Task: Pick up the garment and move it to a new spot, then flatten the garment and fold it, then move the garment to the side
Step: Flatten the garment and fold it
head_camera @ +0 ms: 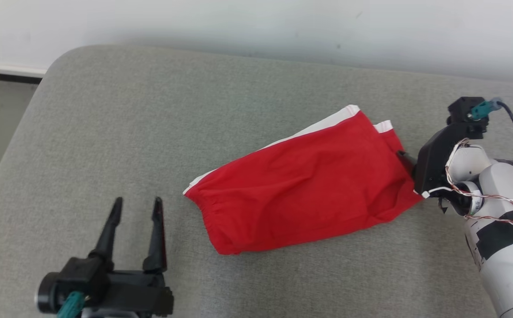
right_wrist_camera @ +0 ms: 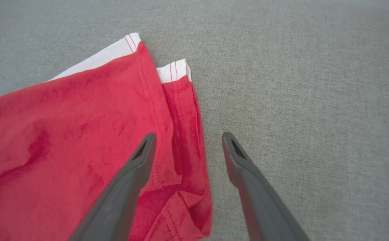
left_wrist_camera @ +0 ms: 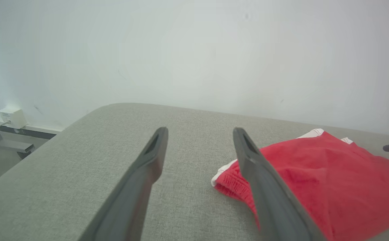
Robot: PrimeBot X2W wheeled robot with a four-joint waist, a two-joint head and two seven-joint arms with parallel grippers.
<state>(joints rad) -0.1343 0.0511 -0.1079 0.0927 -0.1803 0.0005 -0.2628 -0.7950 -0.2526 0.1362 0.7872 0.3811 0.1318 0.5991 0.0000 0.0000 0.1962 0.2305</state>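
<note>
Here the garment (head_camera: pixel 300 185) lies beside the right claw (right_wrist_camera: pixel 188 135).

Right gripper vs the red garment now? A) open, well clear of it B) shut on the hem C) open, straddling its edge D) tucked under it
C: the right gripper is open, one finger over the red garment, the other over bare grey cushion.

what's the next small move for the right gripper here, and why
Probably close the right gripper on the hem edge of the red shorts: its jaws stand open astride that edge, one finger over cloth, one over the grey cushion, holding nothing.
</note>
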